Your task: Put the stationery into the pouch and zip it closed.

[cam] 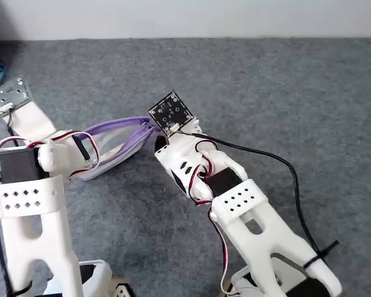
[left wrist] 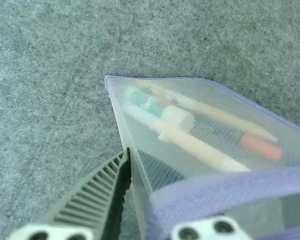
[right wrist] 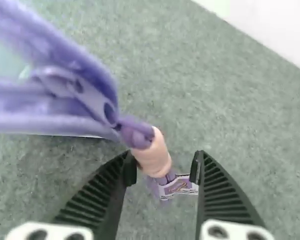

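The right gripper stands partly open with the zip's tan pull bead between its fingers, resting against one and clear of the other. The left gripper is clamped on an end edge of the pouch — pens show through its clear wall. The pouch stretches between the two arms over the grey carpet.

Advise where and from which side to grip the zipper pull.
Grip the peach bead on the cord trailing from the zipper slider. Come from beyond the pouch's end, one finger each side: the bead is rounded, stands clear of the fabric, and sits inside the open right hand.
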